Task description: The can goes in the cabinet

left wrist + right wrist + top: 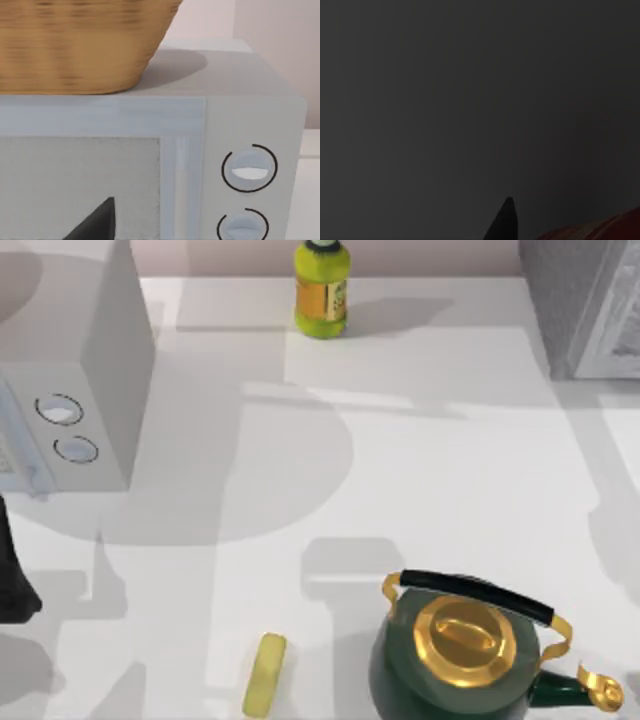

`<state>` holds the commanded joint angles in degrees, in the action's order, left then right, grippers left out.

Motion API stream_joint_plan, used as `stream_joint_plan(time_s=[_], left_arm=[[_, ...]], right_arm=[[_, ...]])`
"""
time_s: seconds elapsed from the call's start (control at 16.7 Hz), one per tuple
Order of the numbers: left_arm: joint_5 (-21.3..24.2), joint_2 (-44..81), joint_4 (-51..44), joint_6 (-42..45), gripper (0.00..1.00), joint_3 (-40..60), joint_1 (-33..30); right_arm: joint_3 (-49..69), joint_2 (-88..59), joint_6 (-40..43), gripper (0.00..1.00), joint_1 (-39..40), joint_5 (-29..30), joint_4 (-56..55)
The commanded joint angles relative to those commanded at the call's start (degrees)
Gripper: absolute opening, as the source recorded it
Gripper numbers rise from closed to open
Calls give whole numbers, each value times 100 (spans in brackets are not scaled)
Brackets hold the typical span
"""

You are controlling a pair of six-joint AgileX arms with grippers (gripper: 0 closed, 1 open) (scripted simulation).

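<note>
My left arm (15, 575) sits at the table's left edge, just in front of the microwave (80, 370); whether its fingers (97, 220) are parted I cannot tell. Its wrist view faces the microwave door and dials, a wicker basket (75, 45) on top. The right wrist view is dark. Well off to the left arm's right stand a green kettle (460, 660) and a yellow bar (265, 675); a yellow-green bottle (321, 292) stands at the far edge.

Glossy green kettle (450, 670) w/ shiny brass-like lid; woven wicker basket (75, 45); matt white microwave (240, 120).
</note>
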<state>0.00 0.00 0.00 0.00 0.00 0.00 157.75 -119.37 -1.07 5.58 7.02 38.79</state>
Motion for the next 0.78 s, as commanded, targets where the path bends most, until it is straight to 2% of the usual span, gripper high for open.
stream_joint_plan(time_s=[0.42, 0.78], left_arm=[[0, 0, 0, 0, 100, 0, 0], [0, 0, 0, 0, 100, 0, 0]], right_arm=[[0, 0, 0, 98, 0, 0, 0], [0, 0, 0, 100, 0, 0, 0]])
